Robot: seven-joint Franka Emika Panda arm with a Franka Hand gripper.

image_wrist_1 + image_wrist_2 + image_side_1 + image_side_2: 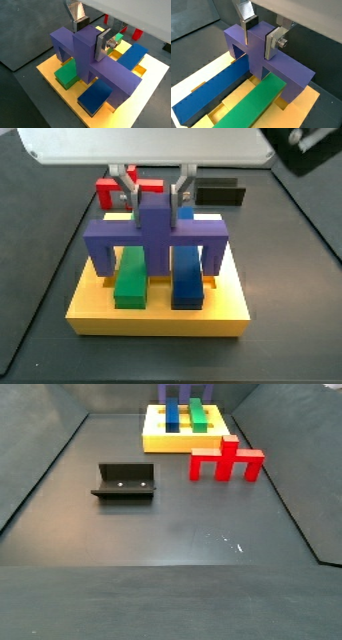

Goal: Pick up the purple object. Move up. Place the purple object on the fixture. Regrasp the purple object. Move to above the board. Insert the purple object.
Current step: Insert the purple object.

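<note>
The purple object [113, 75] hangs above the yellow board [50, 72], its crossbar straddling a green bar [67, 74] and a dark-blue bar [97, 95], its legs clear of the board. My gripper [87, 42] is above it with both fingers against the sides of the raised central post, shut on it. Both wrist views show this grip; the gripper [258, 47] holds the purple object [288, 70] over the board [194, 82]. In a side view the gripper [158, 200] sits on top of the purple object [110, 233]. The black fixture [124, 482] stands apart on the floor, with nothing on it.
A red bridge piece [225, 462] stands on the floor just beside the board [167, 442]. It also shows behind the board in a side view [107, 193], next to the fixture [221, 193]. Dark walls ring the floor.
</note>
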